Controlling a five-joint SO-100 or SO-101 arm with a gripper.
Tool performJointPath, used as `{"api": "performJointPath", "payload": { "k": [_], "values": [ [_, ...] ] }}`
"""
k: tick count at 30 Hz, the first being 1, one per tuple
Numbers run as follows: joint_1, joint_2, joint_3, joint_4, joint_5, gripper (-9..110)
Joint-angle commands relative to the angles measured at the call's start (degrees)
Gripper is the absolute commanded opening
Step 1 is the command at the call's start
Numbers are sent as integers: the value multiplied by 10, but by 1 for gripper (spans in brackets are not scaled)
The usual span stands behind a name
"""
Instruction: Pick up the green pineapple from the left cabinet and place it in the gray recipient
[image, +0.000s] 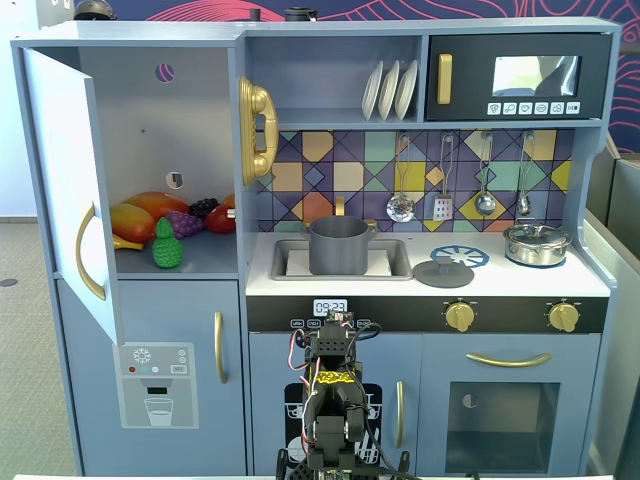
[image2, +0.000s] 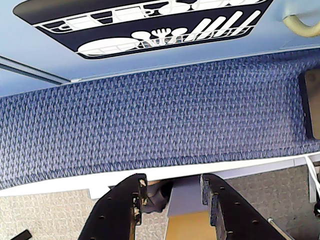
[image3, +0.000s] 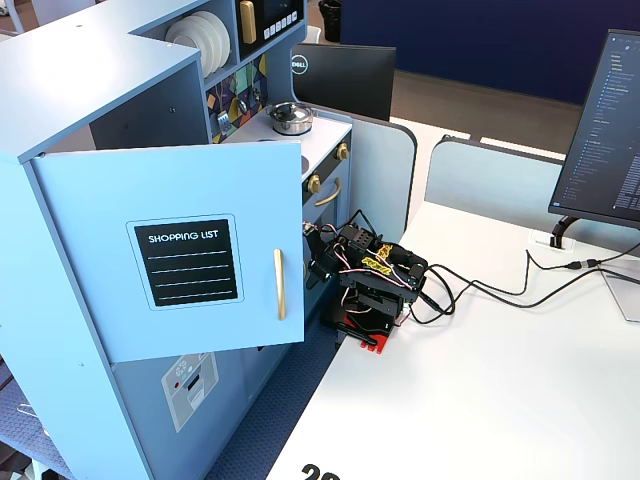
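Status: the arm (image: 335, 400) sits folded low in front of the kitchen, well below the shelf. In the wrist view the jaws (image2: 172, 200) are spread and hold nothing; they face down at blue carpet (image2: 160, 115) and the table (image3: 480, 380) edge.

Location of task items: the pineapple (image: 167, 245) stands upright at the front edge of the cabinet (image: 150, 130) shelf, just ahead of the grapes (image: 184, 223) and beside the mango (image: 132, 222). The pot (image: 339, 246) sits in the sink (image: 400, 262) to the right in a fixed view, open and empty as far as can be seen.

Hazards:
- The open door (image: 70, 190) projects from the shelf's left edge toward the arm. In a fixed view it overhangs the arm's side (image3: 170, 250). A wide swing would likely strike it.
- The gold phone (image: 257, 128) hangs on the wall between cabinet and sink, above a low transfer path. A high carry could snag it.
- Crowded fruit behind the pineapple: an overshoot would likely push it back or pinch grapes as well.
- The bumpy, tapered body may slip from a shallow grip.

Clearance: open room above the shelf's front edge and over the sink. Approach from front, retract fully before traversing right.
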Motion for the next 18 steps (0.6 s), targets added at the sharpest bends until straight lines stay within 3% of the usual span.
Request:
{"api": "performJointPath", "payload": {
  "k": [1, 11, 14, 18],
  "values": [
    [13, -3, 11, 100, -11, 0],
    [-11, -4, 11, 92, -23, 0],
    [-92, -8, -2, 22, 7, 0],
    [-297, -94, -135, -48, 24, 0]
  ]
}}
